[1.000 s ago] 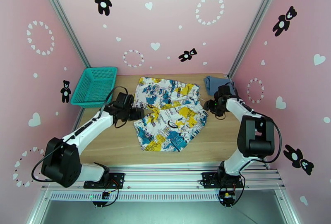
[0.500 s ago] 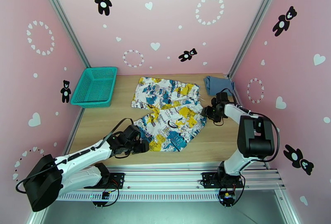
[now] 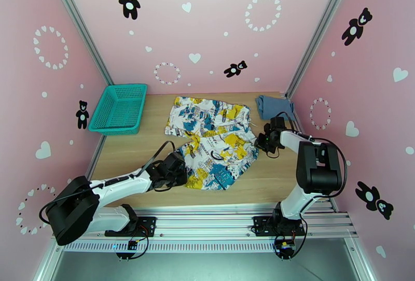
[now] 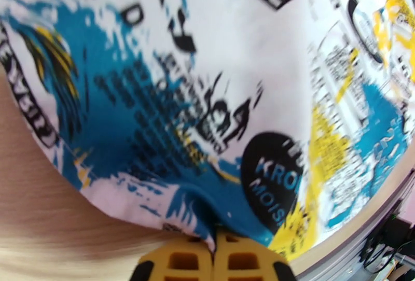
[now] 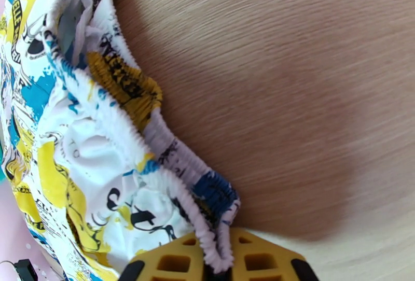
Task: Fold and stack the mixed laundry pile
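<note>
The white cloth [image 3: 215, 142] with yellow-and-blue print lies spread flat on the middle of the wooden table. My left gripper [image 3: 180, 169] sits at the cloth's near left corner. In the left wrist view its yellow fingers [image 4: 176, 261] are shut on the hem of the printed cloth [image 4: 207, 95]. My right gripper [image 3: 260, 142] is at the cloth's right edge. The right wrist view shows the ruffled elastic waistband [image 5: 171, 173] pinched between that gripper's fingers [image 5: 259, 261]. The dusty-blue top [image 3: 272, 106] lies folded in the far right corner, apart from both grippers.
A teal mesh basket [image 3: 118, 108] stands at the far left of the table [image 3: 135, 147]. Pink walls close in the left, right and back. The aluminium rail [image 3: 207, 220] with both arm bases runs along the near edge.
My left arm swung from the cloth's far left edge down to its near left corner and shut on the hem. The right gripper closed on the waistband.
</note>
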Tool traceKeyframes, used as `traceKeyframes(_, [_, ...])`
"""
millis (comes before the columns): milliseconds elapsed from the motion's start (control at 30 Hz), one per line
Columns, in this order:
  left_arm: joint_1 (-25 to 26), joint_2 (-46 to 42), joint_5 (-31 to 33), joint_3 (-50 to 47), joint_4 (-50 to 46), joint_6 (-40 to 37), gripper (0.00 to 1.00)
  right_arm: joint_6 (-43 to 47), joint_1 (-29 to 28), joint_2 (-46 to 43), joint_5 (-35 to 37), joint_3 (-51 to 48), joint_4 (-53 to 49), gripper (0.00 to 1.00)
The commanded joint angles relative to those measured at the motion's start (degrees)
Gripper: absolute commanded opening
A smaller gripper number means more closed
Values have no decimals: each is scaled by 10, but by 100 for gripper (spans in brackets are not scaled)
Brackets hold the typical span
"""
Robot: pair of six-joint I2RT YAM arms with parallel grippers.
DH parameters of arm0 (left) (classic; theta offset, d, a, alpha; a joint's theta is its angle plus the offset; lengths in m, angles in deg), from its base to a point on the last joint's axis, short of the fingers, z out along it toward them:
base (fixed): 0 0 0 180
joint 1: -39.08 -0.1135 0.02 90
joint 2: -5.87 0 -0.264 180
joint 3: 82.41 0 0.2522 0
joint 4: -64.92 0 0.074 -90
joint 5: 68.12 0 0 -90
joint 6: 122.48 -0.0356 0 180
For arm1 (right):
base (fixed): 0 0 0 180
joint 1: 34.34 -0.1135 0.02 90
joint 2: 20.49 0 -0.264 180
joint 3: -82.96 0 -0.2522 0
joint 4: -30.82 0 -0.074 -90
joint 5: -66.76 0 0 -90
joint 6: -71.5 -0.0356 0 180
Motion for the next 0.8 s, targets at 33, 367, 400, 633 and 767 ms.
traceKeyframes(33, [3,-78,34,75,-54,-31,0,3,0,-74,23,-2,-58,8])
traceKeyframes(367, [-127,-70,-7,179,-250,-116,0,14,-6,-106,75,35,-156,8])
traceKeyframes(400, [-150,-55,-23,171,-244,-128,11,17,-6,-96,80,34,-159,10])
traceKeyframes(633, [-184,27,-19,158,-196,-162,75,21,-6,-27,90,-1,-133,51])
traceKeyframes(767, [-181,-12,-14,103,-201,-140,80,23,-6,-30,93,-10,-127,55])
